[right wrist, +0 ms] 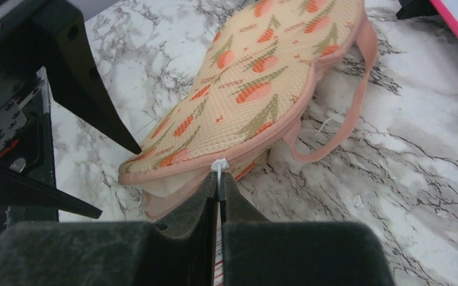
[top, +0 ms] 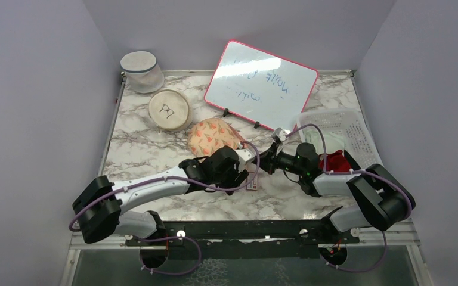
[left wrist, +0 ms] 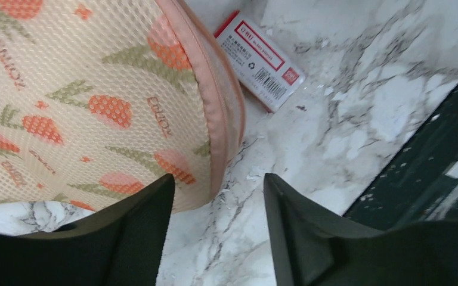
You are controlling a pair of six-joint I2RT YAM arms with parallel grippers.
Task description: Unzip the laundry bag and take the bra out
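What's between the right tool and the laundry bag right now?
Just a small white zipper pull: the shut right tool pinches it at the pink edge of the laundry bag, seen in the right wrist view.

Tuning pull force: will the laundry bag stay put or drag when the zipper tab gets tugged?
Likely drags: the laundry bag is thin mesh, loose on the smooth table, and looks light. Probably floppy: its unzipped edge by the zipper pull sags and the strap lies limp. The open left claw seems not to pin it.

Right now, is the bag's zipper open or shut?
Partly open: the bag gapes between its pink edges left of the white pull held by the right tool; beyond it they are joined.
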